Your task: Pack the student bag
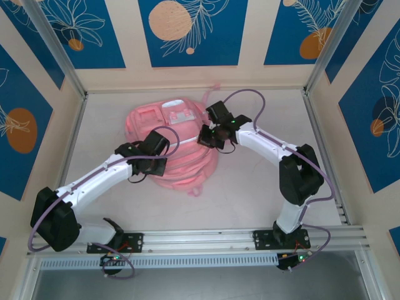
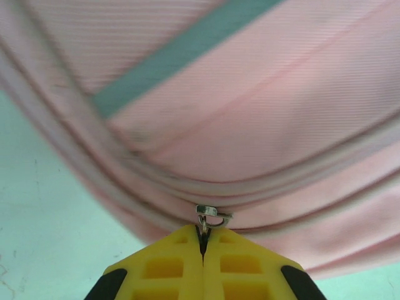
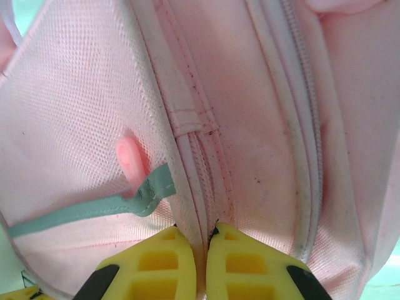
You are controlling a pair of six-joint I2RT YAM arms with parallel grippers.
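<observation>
The pink student bag lay flat toward the far middle of the surface, with both arms reaching over it. The left end effector was clamped shut on the metal zipper pull along the bag's near edge, apparently placed to draw the zip. The right end effector was pinched tight on a fabric seam beside the mesh side pocket, seemingly to brace the soft bag against that pull.
</observation>
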